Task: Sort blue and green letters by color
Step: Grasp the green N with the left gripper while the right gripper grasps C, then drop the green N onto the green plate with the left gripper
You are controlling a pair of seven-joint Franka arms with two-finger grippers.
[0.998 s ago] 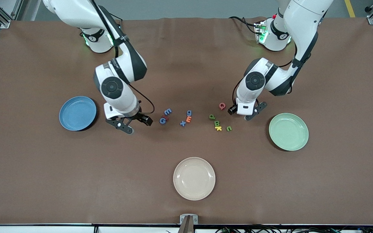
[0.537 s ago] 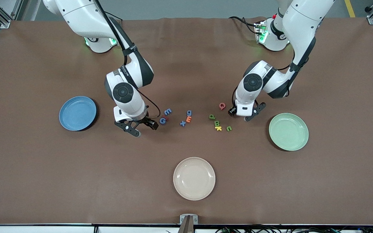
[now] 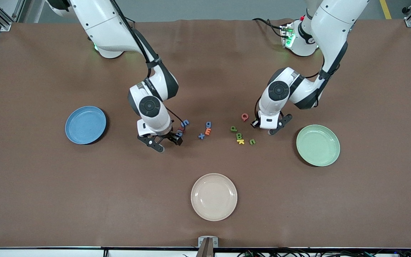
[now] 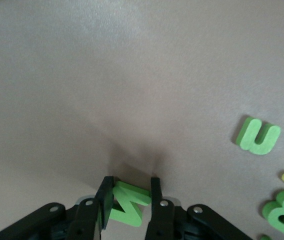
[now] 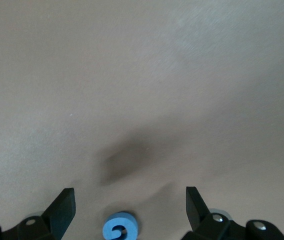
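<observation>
blue letters (image 3: 208, 124), green letters (image 3: 239, 136), scattered mid-table

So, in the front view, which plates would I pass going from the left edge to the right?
blue plate → beige plate → pale green plate

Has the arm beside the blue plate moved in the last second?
Yes. The right gripper has travelled away from the blue plate toward the blue letters.

Left pincer (image 4: 128, 197) pinched low; right pincer (image 5: 130, 207) spread wide.
</observation>
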